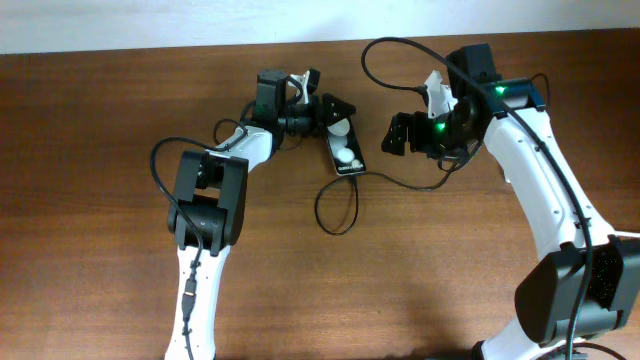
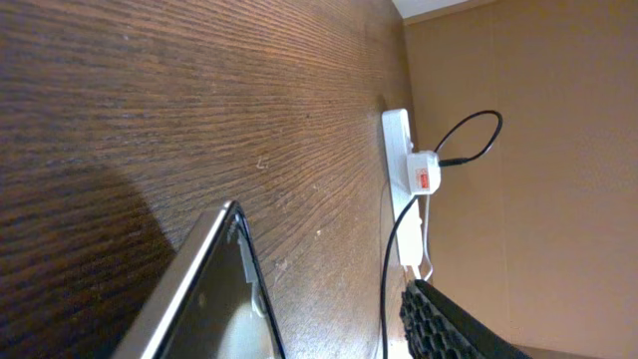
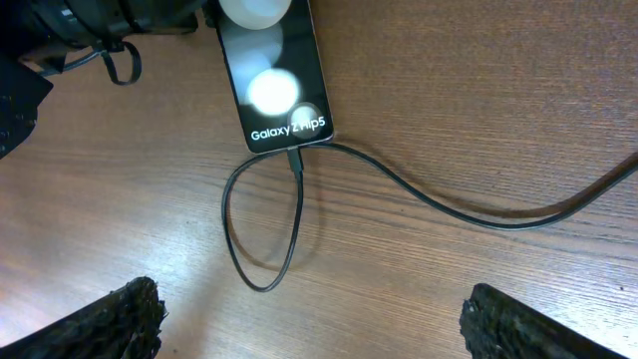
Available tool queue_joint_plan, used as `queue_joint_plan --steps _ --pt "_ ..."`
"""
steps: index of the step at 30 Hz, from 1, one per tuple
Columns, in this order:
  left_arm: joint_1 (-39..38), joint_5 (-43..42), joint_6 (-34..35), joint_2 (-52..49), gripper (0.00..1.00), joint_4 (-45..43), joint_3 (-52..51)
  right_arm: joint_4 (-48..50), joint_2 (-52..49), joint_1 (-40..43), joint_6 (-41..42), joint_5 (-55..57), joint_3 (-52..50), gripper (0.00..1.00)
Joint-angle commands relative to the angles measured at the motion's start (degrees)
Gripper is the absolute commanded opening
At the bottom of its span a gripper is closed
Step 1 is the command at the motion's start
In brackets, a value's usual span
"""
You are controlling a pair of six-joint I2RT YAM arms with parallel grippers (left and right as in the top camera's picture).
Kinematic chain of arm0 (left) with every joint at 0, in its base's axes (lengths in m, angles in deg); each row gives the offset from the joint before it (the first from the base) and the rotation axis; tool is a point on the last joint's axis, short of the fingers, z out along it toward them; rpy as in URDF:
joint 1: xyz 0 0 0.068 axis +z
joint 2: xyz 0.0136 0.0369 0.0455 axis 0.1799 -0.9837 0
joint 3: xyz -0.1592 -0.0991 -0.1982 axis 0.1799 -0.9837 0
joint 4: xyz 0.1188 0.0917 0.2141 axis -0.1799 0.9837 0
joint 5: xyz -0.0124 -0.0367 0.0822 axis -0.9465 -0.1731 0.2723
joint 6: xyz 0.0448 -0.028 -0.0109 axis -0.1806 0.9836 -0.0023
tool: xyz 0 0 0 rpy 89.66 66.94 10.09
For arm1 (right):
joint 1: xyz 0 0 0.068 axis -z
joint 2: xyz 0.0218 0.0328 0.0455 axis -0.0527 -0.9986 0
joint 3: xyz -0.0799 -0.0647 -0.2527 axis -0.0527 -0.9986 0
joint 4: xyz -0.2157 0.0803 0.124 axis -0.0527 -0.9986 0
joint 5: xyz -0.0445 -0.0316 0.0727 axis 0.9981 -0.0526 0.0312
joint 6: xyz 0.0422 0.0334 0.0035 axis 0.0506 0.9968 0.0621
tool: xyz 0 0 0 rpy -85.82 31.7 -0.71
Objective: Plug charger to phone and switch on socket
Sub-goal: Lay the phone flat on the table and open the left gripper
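Both arms bent inward, left tool (image 1: 328, 108) low, right tool (image 1: 398, 133) hovering, fingers (image 3: 110, 324) spread

The only words that can be read are on the phone (image 3: 271, 80): "Galaxy Z Flip5" in white across the end of its dark screen, just above where the charger (image 3: 289, 214) plug meets it (a round patch of glare sits over the lettering between "Z" and "Flip5"). In the overhead view this same line is too small to read. The red label on the white adapter (image 2: 423, 172) in the socket (image 2: 396, 135) shows no legible characters.
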Motion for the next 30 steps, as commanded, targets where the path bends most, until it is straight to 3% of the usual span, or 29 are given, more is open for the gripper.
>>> queue_joint_plan --steps 1,2,14,23,30 --pt "0.1 -1.4 -0.5 -1.5 0.90 0.3 0.5 0.0 0.1 0.0 -0.6 -0.8 -0.3 0.99" --pt "0.1 -1.4 -0.4 -1.5 0.99 1.0 0.5 0.0 0.1 0.0 -0.6 -0.8 -0.3 0.99" --pt "0.0 4.5 -0.4 -1.5 0.99 13.3 0.9 0.0 0.1 0.0 -0.6 -0.8 -0.3 0.99" --pt "-2.9 20.3 -3.5 -1.5 0.99 37.5 12.7 -0.2 0.1 0.0 -0.7 -0.8 -0.3 0.99" --pt "-2.9 27.6 -3.5 -1.5 0.99 46.6 13.8 -0.2 0.1 0.0 -0.7 -0.8 -0.3 0.99"
